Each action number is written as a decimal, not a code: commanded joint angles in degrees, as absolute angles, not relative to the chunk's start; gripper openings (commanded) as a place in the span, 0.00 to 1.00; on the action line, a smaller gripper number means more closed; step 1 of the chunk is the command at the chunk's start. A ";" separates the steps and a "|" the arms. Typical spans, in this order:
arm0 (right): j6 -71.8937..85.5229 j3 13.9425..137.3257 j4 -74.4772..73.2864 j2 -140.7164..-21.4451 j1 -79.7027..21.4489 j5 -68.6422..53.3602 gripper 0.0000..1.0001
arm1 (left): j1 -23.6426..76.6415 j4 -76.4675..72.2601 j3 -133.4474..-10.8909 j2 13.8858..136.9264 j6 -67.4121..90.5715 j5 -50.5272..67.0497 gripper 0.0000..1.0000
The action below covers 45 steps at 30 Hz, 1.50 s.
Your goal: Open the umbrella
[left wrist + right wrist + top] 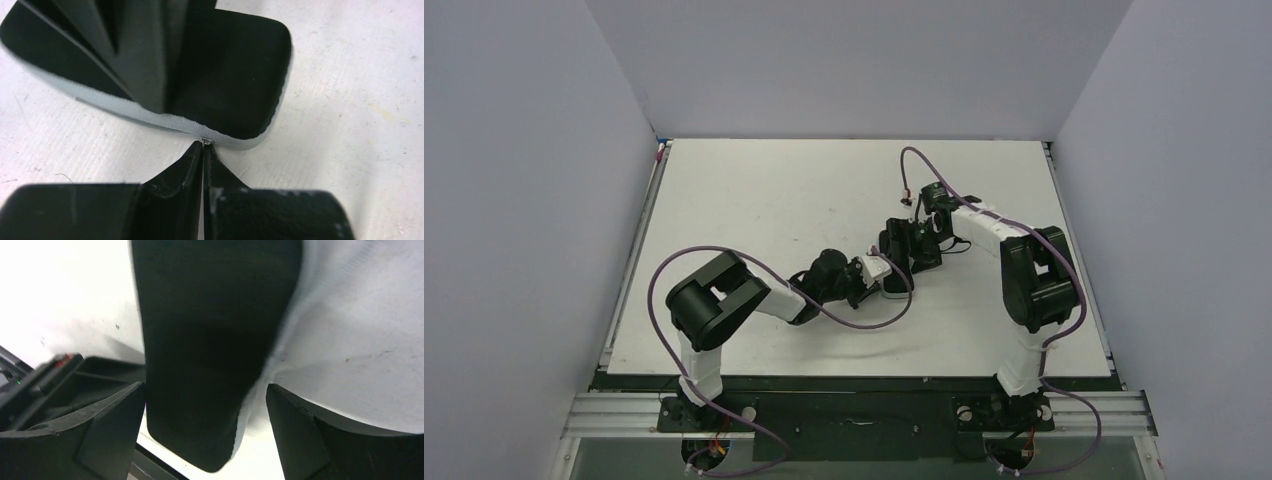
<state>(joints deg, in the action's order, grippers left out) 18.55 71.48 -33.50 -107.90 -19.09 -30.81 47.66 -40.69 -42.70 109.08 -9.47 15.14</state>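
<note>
A black zippered case lies in the middle of the table between my two grippers. In the left wrist view its flat black top shows, with a grey rim. My left gripper (pixel 204 144) is shut, its tips pinching a small metal zipper pull at that rim. In the top view the left gripper (pixel 887 280) sits just near-left of the case. My right gripper (pixel 206 390) stands open and wide, astride the black case. Its fingers (pixel 120 415) are clear of the fabric on both sides. From above, the right gripper (pixel 921 236) is on the case's far-right side.
The white table (pixel 774 200) is boxed in by pale walls at the left, back and right. A purple cable (pixel 864 325) loops over the table by the left arm. A metal rail (pixel 854 410) runs along the near edge. Part of the left arm (pixel 55 380) shows in the right wrist view.
</note>
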 commanded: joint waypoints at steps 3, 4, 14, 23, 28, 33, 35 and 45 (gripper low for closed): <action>9.84 73.55 -43.07 -107.16 -19.90 -32.72 0.85 | 45.98 -36.48 -44.60 111.11 -13.11 16.42 0.00; 10.22 73.25 -42.59 -107.67 -19.93 -33.27 0.83 | 45.97 -36.54 -44.71 111.23 -13.23 16.72 0.00; 20.02 67.80 -30.36 -110.15 -18.58 -31.10 0.57 | 47.23 -35.34 -42.63 108.57 -13.79 19.00 0.00; 22.98 67.55 -28.30 -110.27 -18.59 -26.24 0.47 | 50.68 -33.46 -37.49 103.45 -13.65 20.75 0.00; 25.64 67.33 -27.24 -109.97 -18.63 -24.05 0.46 | 53.26 -32.90 -37.40 103.63 -11.26 19.75 0.00; 32.05 65.10 -22.66 -108.77 -18.96 -24.41 0.45 | 55.32 -34.39 -40.29 105.94 -4.10 15.85 0.00; 35.56 63.97 -20.66 -108.24 -19.38 -24.89 0.45 | 55.67 -34.48 -42.67 107.90 -1.64 13.65 0.00; 52.31 59.46 -12.22 -106.84 -21.26 -23.60 0.27 | 56.95 -36.31 -47.88 112.39 3.39 3.98 0.00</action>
